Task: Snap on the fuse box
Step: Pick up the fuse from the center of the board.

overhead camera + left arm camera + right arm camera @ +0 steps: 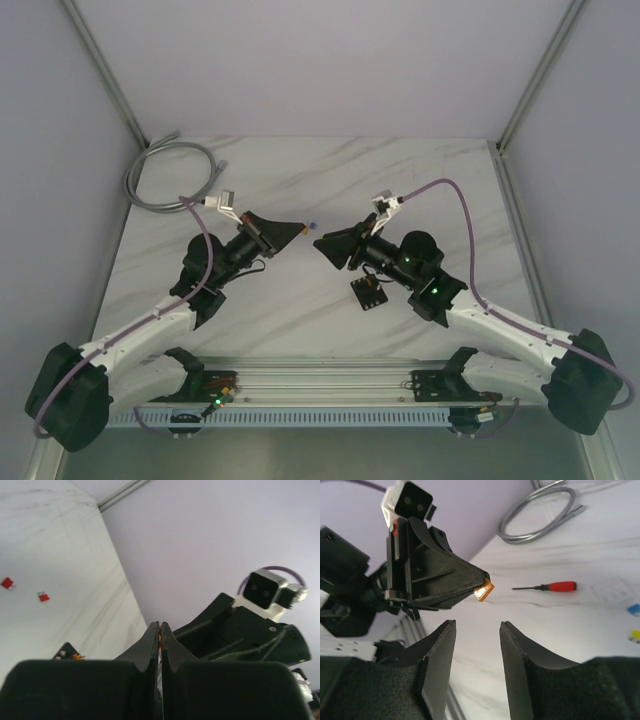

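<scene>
**A:** Where does the risk lie?
**B:** My left gripper (481,580) is clenched on an orange fuse (484,590) by one end. Passing it to my right gripper (477,625), partly open, could twist or drop it.
**A:** And room?
**B:** The fuse box (368,292) lies on the table (300,180) beneath my right arm, away from every edge.

On my overhead feed, the white marbled desk (300,180) carries a coiled grey cable (165,170) at its far left corner. The fuse box (370,292) lies flat a little right of the middle, toward the near edge. My right wrist feed shows a red-handled screwdriver (550,586) lying on the desk, with a clear cover (612,591) just beside its handle. A blue fuse (634,609) and a yellow fuse (635,635) lie near that. The left wrist feed picks up a red fuse (7,583) and a second red fuse (44,597), close together but not touching.
</scene>
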